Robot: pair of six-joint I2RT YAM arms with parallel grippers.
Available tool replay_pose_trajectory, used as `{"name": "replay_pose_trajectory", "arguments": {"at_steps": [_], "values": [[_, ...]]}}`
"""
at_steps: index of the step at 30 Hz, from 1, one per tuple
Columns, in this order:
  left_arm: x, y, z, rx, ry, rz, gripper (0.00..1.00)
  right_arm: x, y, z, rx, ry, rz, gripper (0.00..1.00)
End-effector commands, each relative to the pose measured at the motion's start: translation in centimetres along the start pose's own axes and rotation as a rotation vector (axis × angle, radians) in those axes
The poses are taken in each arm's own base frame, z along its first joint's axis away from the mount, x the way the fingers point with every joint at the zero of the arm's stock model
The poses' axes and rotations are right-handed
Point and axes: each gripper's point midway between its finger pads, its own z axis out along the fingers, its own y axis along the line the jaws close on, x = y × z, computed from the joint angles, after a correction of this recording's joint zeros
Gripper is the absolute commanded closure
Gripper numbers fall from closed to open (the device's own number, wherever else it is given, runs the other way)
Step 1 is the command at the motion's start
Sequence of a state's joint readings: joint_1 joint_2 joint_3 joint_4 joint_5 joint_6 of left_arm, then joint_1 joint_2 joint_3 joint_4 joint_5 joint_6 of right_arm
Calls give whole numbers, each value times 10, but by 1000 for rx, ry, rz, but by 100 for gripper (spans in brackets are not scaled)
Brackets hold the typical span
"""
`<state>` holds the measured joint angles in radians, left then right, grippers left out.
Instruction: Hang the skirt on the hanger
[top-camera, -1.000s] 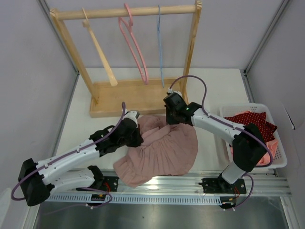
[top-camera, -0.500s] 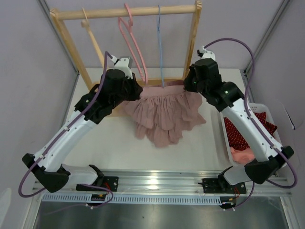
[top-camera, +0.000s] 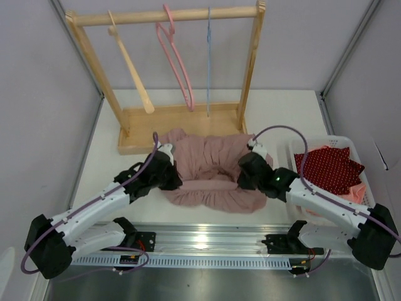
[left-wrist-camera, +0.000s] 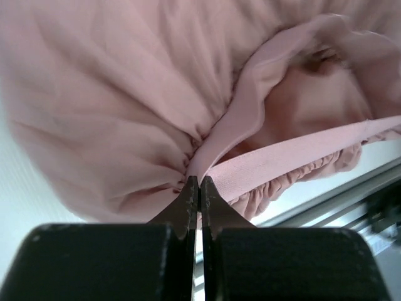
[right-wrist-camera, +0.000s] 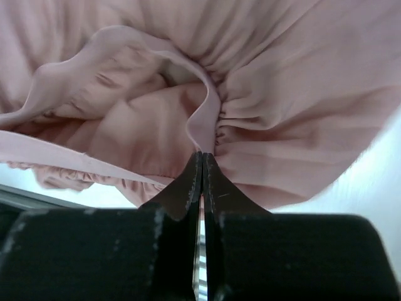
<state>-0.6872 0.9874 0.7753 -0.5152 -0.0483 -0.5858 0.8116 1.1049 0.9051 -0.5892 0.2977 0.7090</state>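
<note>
While both arms sat low over the table (top-camera: 282,113), I saw the skirt (top-camera: 210,164) held up between them, just in front of the rack (top-camera: 160,125). My left gripper (left-wrist-camera: 198,182) pinched its waistband on the left, my right gripper (right-wrist-camera: 202,157) on the right. The hanger (top-camera: 177,59) hung on the rack, well apart.
</note>
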Motion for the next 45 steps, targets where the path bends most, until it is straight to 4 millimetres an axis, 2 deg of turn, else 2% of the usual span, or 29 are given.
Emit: {"name": "replay_pose_trajectory", "arguments": {"at_steps": [1, 2, 3, 5, 7, 9, 13, 14, 16, 17, 20, 22, 24, 25, 26, 28, 30, 31, 33, 35, 36, 38, 39, 40, 41, 42, 43, 44, 45], "values": [[35, 4, 16, 41, 34, -84, 100, 36, 4, 16, -3, -7, 120, 100], [42, 6, 19, 40, 44, -84, 100, 52, -3, 24, 15, 2, 117, 100], [56, 12, 25, 25, 76, -82, 100, 69, 0, 28, 17, 29, 118, 100], [63, 11, 29, 31, 86, -74, 100, 86, -6, 34, 46, 45, 107, 100], [66, 6, 28, 46, 92, -60, 98, 99, -2, 34, 52, 58, 85, 95], [64, 3, 25, 61, 81, -49, 91, 99, -3, 31, 69, 38, 71, 83], [41, -8, 7, 91, 22, -22, 71, 91, 3, 23, 58, 17, 58, 73], [36, -9, 2, 97, 6, -14, 62, 88, 3, 21, 61, 14, 47, 71], [32, -7, -5, 80, 2, 15, 56, 77, 10, 16, 50, -6, 46, 65], [16, -16, -14, 101, -39, 21, 49, 76, 10, 15, 54, -6, 38, 64], [-4, -23, -30, 110, -88, 42, 39, 64, 16, 9, 53, -23, 25, 52], [-19, -31, -44, 139, -135, 50, 36, 53, 20, 3, 51, -46, 21, 43], [-42, -44, -65, 185, -209, 51, 34, 43, 22, -2, 43, -62, 22, 39], [-49, -48, -72, 194, -231, 49, 34, 38, 22, -4, 41, -70, 23, 38], [-70, -59, -91, 225, -291, 51, 34, 30, 24, -9, 35, -78, 28, 37], [-80, -63, -104, 233, -316, 53, 34, 17, 21, -14, 34, -97, 32, 36], [-105, -73, -131, 255, -388, 45, 34, 6, 23, -19, 19, -111, 38, 36], [-107, -72, -136, 249, -393, 45, 34, 0, 20, -22, 19, -120, 43, 36], [-128, -79, -162, 266, -460, 34, 34, -4, 19, -25, 14, -126, 44, 36], [-137, -83, -176, 280, -489, 27, 34, -12, 13, -28, 24, -140, 48, 36], [-148, -87, -189, 294, -527, 17, 34, -14, 12, -29, 20, -140, 50, 36], [-158, -88, -194, 279, -555, 15, 34, -24, 8, -32, 14, -160, 59, 36], [-167, -80, -196, 224, -588, 1, 33, -26, 9, -33, -1, -155, 61, 36], [-188, -83, -224, 232, -667, -15, 32, -30, 7, -32, 2, -161, 72, 36], [-198, -80, -226, 191, -690, -13, 30, -31, 7, -32, -1, -159, 62, 36], [-214, -78, -245, 165, -749, -25, 27, -32, 7, -31, -1, -157, 59, 36], [-227, -67, -252, 88, -798, -40, 26, -33, 8, -31, -4, -156, 57, 36], [-252, -70, -282, 68, -877, -38, 24, -34, 7, -29, 1, -154, 57, 36], [-260, -66, -285, 18, -892, -32, 22, -35, 8, -28, -1, -154, 49, 36]]}}
